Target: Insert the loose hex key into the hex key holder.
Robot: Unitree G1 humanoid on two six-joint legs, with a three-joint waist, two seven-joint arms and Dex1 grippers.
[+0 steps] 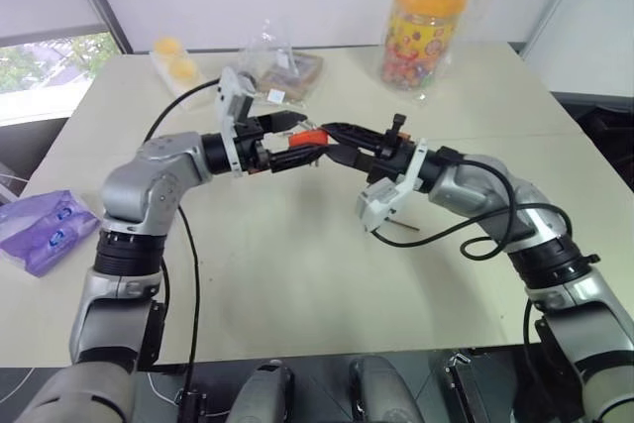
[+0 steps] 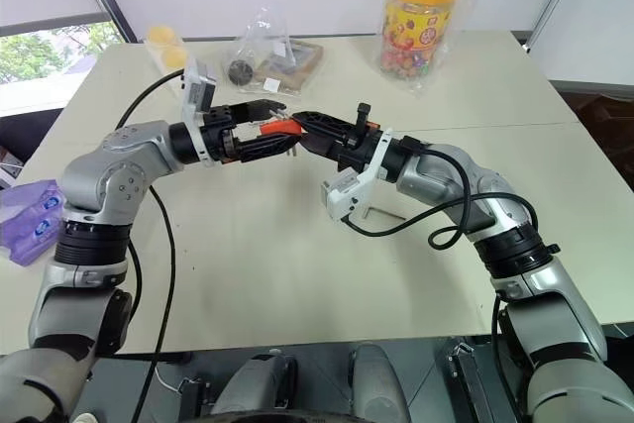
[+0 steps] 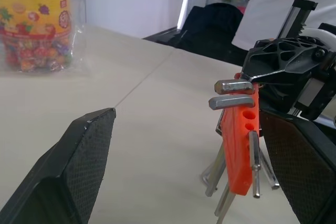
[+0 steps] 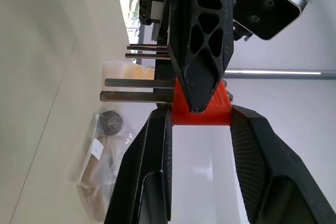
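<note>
Beige tabletop (image 1: 297, 284) fills most of what we see from the head, with a pale wall behind it. Above the table's middle we find the hex key holder (image 1: 310, 136), a small red-orange block lifted clear of the surface, with thin metal keys sticking out of it. The right gripper (image 4: 199, 116) is clenched on this block: in its wrist view the two black fingers press against opposite sides of the red plastic. The left gripper (image 3: 189, 116) faces it from the other side, with its fingers spread wide and nothing grasped. In the left wrist view the holder hangs in that gap, close to one finger (image 3: 294, 171) and well apart from the other. From the right wrist camera, one latticed left finger overlaps the holder, though we cannot tell whether it touches. The loose hex key (image 1: 401, 228) lies flat on the table beneath the right forearm, near the holder but apart from it and from both grippers. Farther back we see a candy jar (image 1: 424, 27) with an orange lid, wrapped in clear plastic, a clear bag (image 1: 277, 66) of small items, and two yellow pieces (image 1: 173, 58). A purple packet (image 1: 45, 230) rests at the table's left edge.
</note>
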